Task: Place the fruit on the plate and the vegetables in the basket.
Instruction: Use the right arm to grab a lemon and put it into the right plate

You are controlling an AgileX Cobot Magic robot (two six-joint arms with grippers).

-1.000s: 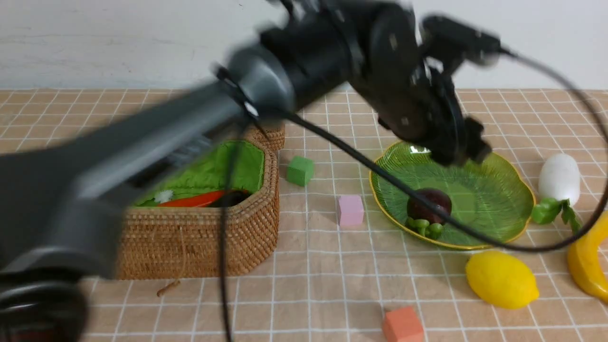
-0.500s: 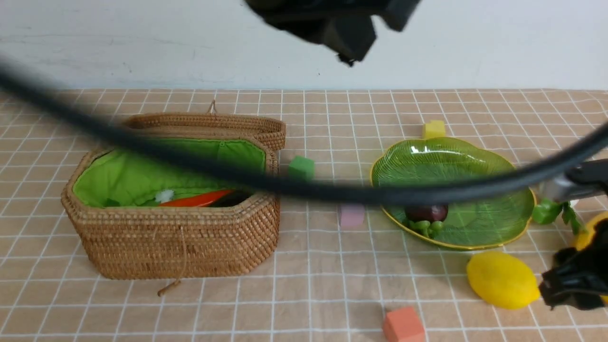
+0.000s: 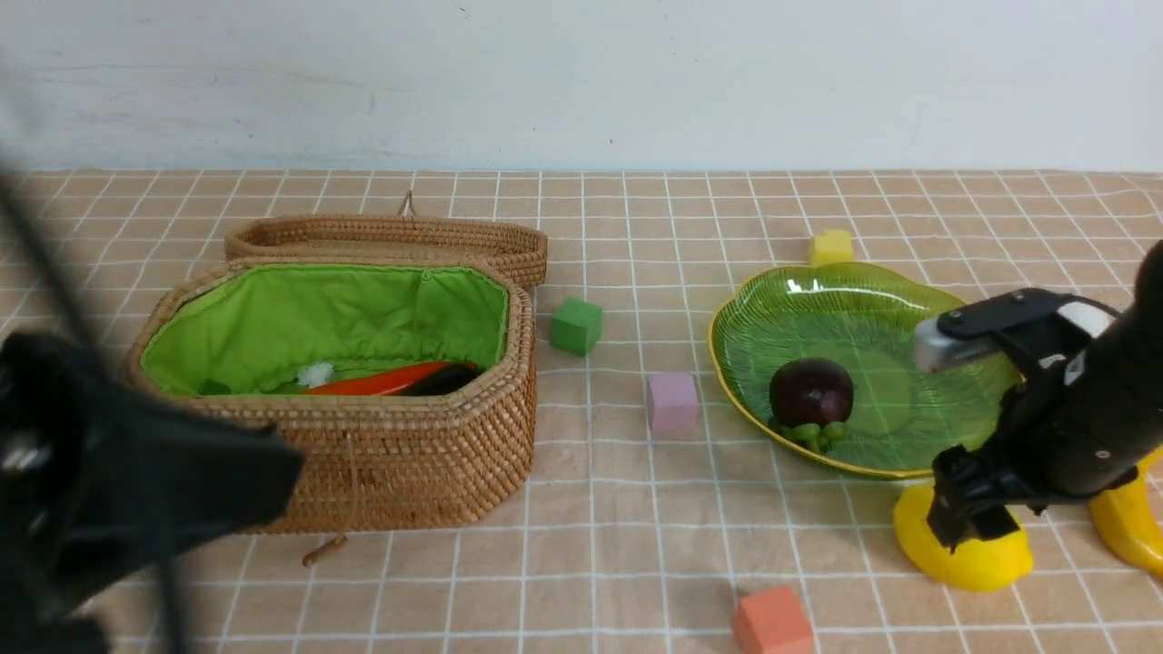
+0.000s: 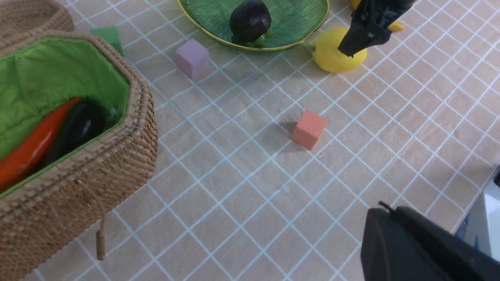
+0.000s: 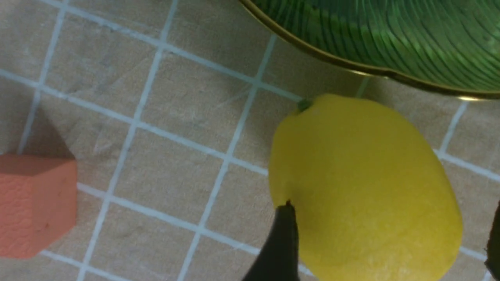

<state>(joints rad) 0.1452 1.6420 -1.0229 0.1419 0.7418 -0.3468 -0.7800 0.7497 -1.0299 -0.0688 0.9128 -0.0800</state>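
The left end effector (image 4: 390,234) hangs high at the near left, in front of the basket (image 3: 436,472), jaws together. The basket stands open, its lid (image 3: 391,238) lying back behind it. Inside, on the green lining, the carrot (image 3: 372,381) and eggplant (image 3: 445,379) lie side by side, touching, long axes along the basket's length. Between basket and plate (image 3: 909,300) sit 2 cubes, a green cube (image 3: 575,325) and a pink cube (image 3: 672,402), with bare counter (image 3: 591,563) around them. An orange cube (image 3: 772,622) sits nearer the front. The plate holds 1 fruit, the mangosteen (image 3: 811,389), green cap toward the near rim. Just in front of that rim the lemon (image 3: 977,570) lies on the counter, long axis roughly left to right. The right end effector (image 3: 977,531) straddles it, jaws apart. A white bit of radish (image 3: 1088,316) shows behind the right arm. The banana (image 3: 1122,536) curves off the right edge of view.
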